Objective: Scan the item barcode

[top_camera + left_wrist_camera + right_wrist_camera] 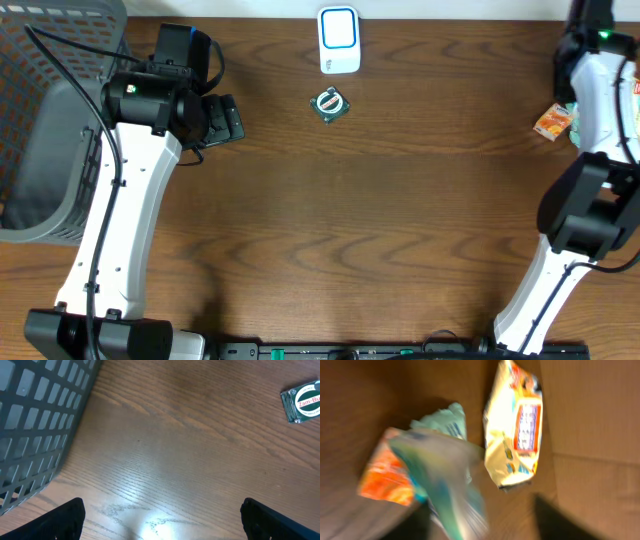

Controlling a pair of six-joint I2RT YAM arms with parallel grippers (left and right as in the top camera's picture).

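Brown wood-grain table (400,230), grey mesh basket (40,120) at its left end. White scanner (339,40) at the far edge, middle. A small green tin (329,104) lies flat just in front of the scanner, touching nothing.

My left pincer (162,510) hangs high over bare wood beside the basket, jaws wide, nothing between them.

My right pincer (572,112) is over the table's right edge, above a small heap of packets. Wrist view is badly blurred. I make out an orange packet (382,477), a teal-and-white packet (445,475) lying over it and close to the lens, and a yellow packet (517,430) with a red label just beside them. My own fingers don't show clearly here, so I cannot tell how wide this pincer stands or whether it touches the teal packet.

Progress, as I judge it: no packet is at the scanner, and all three are well apart from it. Whether the tin's code is read, nothing shows. Left to do: get a firm hold on one packet, carry it across, turn its barcode to the scanner face.
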